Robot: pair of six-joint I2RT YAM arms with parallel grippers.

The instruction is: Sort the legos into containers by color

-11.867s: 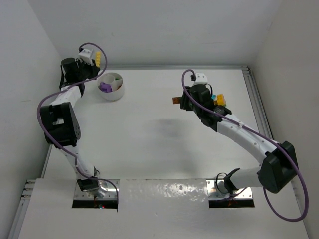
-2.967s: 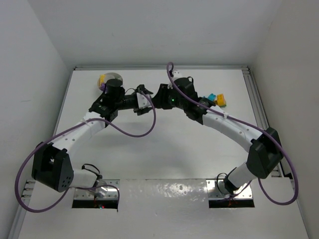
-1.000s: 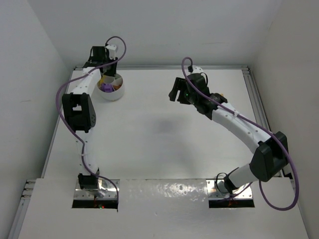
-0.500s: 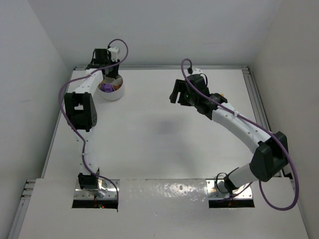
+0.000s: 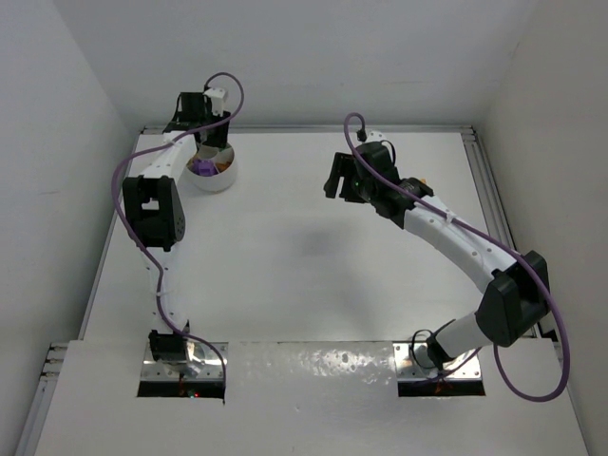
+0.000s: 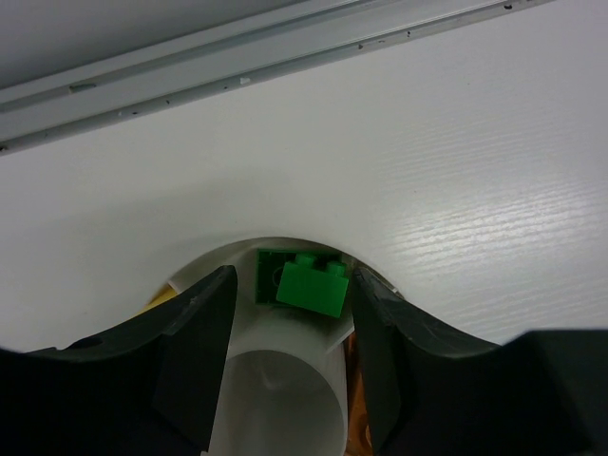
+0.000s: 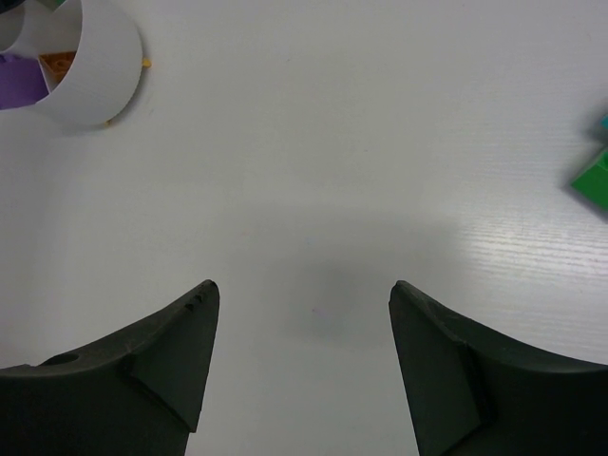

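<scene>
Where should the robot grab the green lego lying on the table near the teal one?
Probably from straight above, pinching two opposite flat sides. The green lego lies on the table, so the way in is from above. A teal lego sits near one side, so pinch across the other two. The picture cuts part off.
</scene>
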